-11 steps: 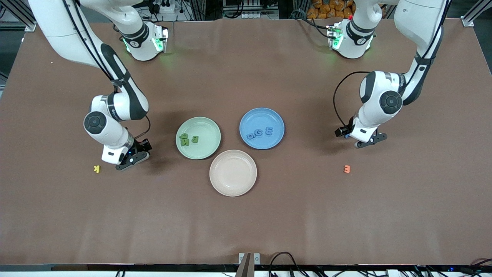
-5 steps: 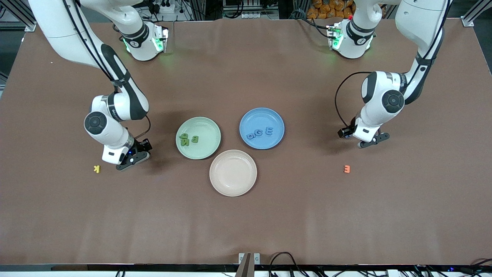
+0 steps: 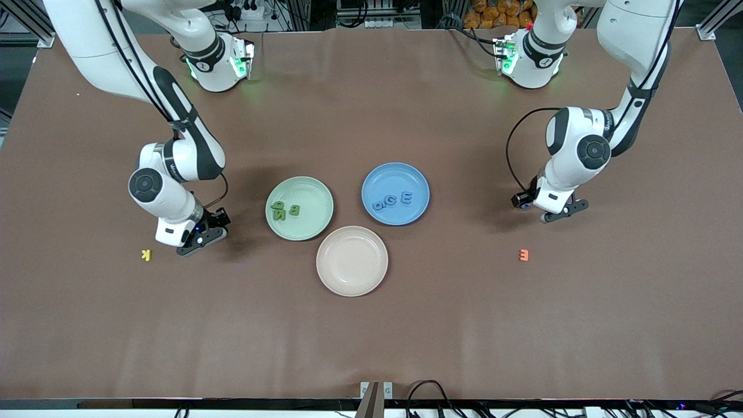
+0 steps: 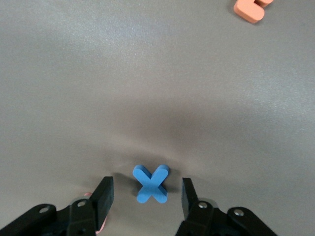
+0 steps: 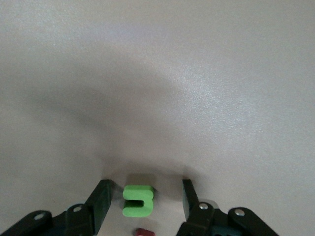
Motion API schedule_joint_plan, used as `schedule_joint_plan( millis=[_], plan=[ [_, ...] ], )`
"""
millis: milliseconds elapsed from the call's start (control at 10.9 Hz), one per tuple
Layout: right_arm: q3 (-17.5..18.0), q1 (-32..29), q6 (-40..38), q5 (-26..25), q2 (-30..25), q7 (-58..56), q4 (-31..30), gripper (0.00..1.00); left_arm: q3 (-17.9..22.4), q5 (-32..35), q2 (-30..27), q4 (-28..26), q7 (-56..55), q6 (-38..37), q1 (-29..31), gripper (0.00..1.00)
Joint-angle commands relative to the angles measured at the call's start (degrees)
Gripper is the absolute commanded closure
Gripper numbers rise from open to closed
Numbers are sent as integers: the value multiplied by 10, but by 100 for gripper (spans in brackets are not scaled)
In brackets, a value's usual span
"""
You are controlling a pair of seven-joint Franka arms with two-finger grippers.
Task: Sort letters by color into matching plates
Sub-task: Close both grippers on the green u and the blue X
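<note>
While both arms reach down steeply to the table in the front view, each wrist sits low, close to the surface. Right gripper is down at the right arm's end, beside the yellow K; left gripper is down at the left arm's end, w/ the orange E nearer the camera. Green plate holds three green letters; blue plate holds three blue letters. Pink plate lies nearer the camera, just beside both.

Left wrist view: left gripper has its fingers apart, one on each side of a blue X lying flat on the table; gaps show both sides, no contact. Part of the orange E lies well apart.

Right wrist view: right gripper has its fingers apart, straddling a green S flat on the table, gaps both sides, not gripped. A dark red letter shows partly, just beside the S
</note>
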Motion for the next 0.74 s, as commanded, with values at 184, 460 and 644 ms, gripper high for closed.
schedule_joint_plan(
  millis=[184, 460, 644],
  plan=[
    [11, -12, 5, 4, -4, -5, -14, 32, -1, -5, 5, -6, 0, 18, 2, 36],
    [11, -12, 5, 3, -7, -5, -19, 32, -1, -5, 8, -6, 2, 20, 1, 44],
    [11, -13, 5, 3, -9, -5, -23, 32, -1, -5, 8, -6, 4, 20, 1, 58]
  ],
)
